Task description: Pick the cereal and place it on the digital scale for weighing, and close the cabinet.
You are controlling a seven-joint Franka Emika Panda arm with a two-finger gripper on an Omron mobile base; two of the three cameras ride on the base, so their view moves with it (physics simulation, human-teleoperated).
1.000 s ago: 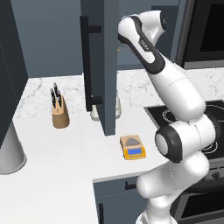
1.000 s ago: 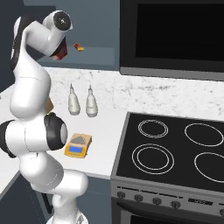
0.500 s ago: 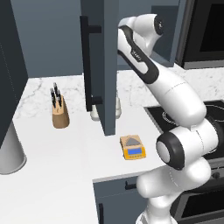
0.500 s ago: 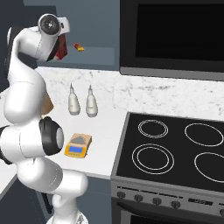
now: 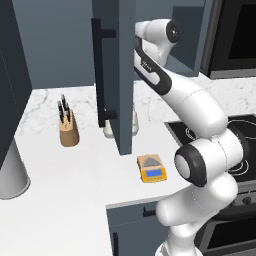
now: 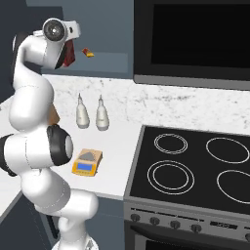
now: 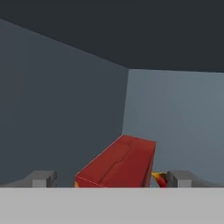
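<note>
Your gripper (image 7: 109,178) stood wide open inside the cabinet (image 5: 114,75) — fingertips at four and eight o'clock flanking the cereal box (image 7: 119,162), apparently not touching it.

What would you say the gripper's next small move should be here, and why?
Probably ease forward a little, then close. In the hand view the open gripper has a fingertip on each side of the cereal inside the cabinet, with the box not yet gripped.

Wooden knife block (image 5: 68,131) on white counter (image 5: 65,200), two pale shakers (image 6: 82,114), black stovetop (image 6: 195,163)
</note>
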